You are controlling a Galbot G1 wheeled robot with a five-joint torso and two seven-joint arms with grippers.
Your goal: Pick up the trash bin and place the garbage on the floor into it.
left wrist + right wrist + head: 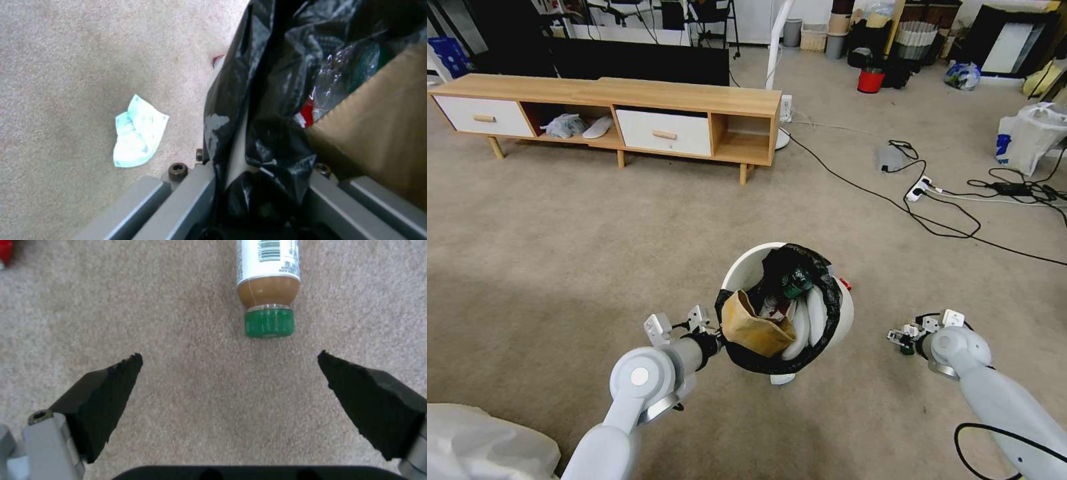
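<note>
So the trash bin [834, 320] is hanging off my left gripper [710, 337], which is clamped on the rim and the black bag liner [262, 146], holding it up off the floor [560, 253] and tipped toward me so the mouth stays open for drops. Inside there's a brown paper carton [754, 327], some white stuff and a green-capped bottle. My right gripper [229, 373] is spread wide, low over the carpet, lined up on a bottle with a green cap [269, 300] lying on its side just ahead of the pads [106, 400]. There's also a crumpled pale wrapper [138, 131] on the carpet beside the bin, so I'd say we're not finished
</note>
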